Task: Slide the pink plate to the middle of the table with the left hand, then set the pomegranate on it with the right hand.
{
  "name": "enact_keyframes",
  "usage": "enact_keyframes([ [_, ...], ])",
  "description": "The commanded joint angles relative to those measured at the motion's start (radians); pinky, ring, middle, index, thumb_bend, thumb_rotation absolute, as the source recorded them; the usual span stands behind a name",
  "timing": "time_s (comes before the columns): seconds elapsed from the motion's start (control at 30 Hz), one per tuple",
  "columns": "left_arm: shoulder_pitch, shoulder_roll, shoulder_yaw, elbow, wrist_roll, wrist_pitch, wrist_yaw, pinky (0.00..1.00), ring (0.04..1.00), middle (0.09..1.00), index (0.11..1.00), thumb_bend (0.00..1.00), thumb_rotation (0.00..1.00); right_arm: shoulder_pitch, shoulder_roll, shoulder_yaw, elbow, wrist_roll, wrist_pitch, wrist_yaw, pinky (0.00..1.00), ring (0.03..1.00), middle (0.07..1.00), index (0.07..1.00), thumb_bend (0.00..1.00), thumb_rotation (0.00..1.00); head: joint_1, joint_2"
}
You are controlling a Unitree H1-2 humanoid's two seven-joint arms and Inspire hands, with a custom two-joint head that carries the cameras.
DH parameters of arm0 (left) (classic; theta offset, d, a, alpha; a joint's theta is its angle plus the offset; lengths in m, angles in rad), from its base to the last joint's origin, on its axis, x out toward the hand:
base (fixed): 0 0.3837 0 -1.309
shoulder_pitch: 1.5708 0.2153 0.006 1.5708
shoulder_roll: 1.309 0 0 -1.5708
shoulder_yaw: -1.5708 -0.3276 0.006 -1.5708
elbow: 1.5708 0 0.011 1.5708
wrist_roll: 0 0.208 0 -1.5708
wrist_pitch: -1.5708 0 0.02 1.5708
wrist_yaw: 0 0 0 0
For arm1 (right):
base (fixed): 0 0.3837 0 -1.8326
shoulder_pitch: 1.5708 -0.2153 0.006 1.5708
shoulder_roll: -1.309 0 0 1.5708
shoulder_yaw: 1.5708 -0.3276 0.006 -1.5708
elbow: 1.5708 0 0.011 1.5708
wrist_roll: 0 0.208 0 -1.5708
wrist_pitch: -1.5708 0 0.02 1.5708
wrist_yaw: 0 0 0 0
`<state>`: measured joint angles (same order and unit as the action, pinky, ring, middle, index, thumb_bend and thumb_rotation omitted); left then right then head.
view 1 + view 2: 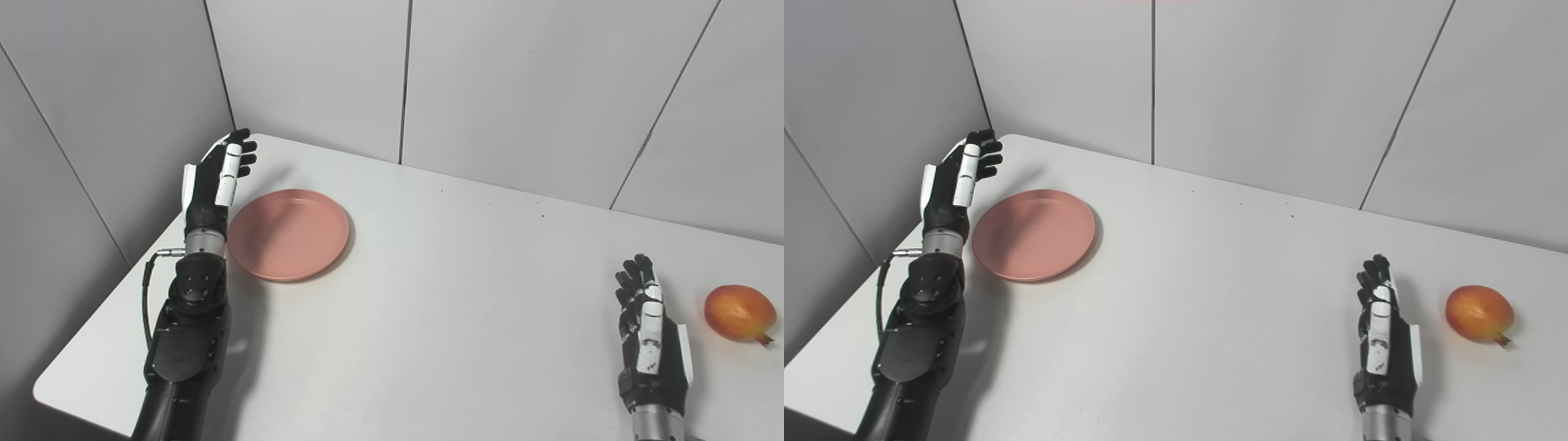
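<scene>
The left hand (pixel 217 177) is standing edge-up with its fingers loosely extended and holding nothing, and the pink plate (pixel 288 233) is lying just beside it on its inner side, toward the middle of the white table (pixel 429 306); whether the hand is touching the rim cannot be told. The plate is looking rigid, shallow and light, probably smooth plastic, so it is likely to glide easily across the tabletop; pressing the fingers against the near rim should be enough, gently, or it may skate too far. The right hand (pixel 1381 343) is waiting with fingers relaxed and empty. The pomegranate (pixel 1479 313) is resting near it on its outer side, apart from it. Round, firm and fairly heavy, it is liable to roll, so wrapping fingers and thumb around its widest part seems wisest.
</scene>
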<state>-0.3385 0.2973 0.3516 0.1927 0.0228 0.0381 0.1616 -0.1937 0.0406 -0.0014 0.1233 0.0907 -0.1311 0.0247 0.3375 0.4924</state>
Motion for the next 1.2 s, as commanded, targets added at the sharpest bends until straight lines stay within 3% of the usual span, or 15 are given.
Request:
enact_keyframes([
  [0.0,-0.027,0.033,0.008,-0.01,-0.006,-0.054,0.015,0.76,0.748,0.759,0.753,0.72,1.0,-0.002,-0.006,-0.003,0.008,0.008,-0.042,0.013,1.0,0.957,0.952,0.953,0.55,1.0,-0.002,0.002],
  [0.13,-0.028,0.042,0.01,0.019,0.008,-0.069,0.025,0.73,0.729,0.741,0.731,0.72,1.0,-0.002,-0.005,-0.005,0.005,0.012,-0.04,0.014,1.0,0.955,0.948,0.948,0.55,0.99,-0.002,0.004],
  [0.47,-0.026,0.055,0.0,0.059,-0.009,-0.02,0.016,0.79,0.776,0.755,0.743,0.76,1.0,-0.001,-0.008,-0.006,0.005,0.009,-0.039,0.014,1.0,0.954,0.95,0.948,0.56,0.99,0.002,0.005],
  [0.67,-0.025,0.057,-0.012,0.085,-0.044,-0.031,-0.021,0.82,0.802,0.785,0.771,0.73,1.0,0.0,-0.008,-0.008,0.006,0.009,-0.045,0.012,0.99,0.948,0.946,0.944,0.56,1.0,0.005,0.009],
  [0.83,-0.035,0.056,-0.028,0.143,-0.051,-0.085,-0.034,0.83,0.811,0.797,0.779,0.73,1.0,-0.001,-0.005,-0.011,0.006,0.014,-0.041,0.011,0.99,0.947,0.944,0.942,0.56,0.99,0.005,0.009],
  [1.17,-0.034,0.039,-0.056,0.158,-0.098,-0.079,-0.082,0.86,0.833,0.808,0.788,0.74,1.0,-0.004,-0.003,-0.014,0.015,0.016,-0.05,0.011,0.99,0.949,0.947,0.944,0.55,1.0,0.007,0.009],
])
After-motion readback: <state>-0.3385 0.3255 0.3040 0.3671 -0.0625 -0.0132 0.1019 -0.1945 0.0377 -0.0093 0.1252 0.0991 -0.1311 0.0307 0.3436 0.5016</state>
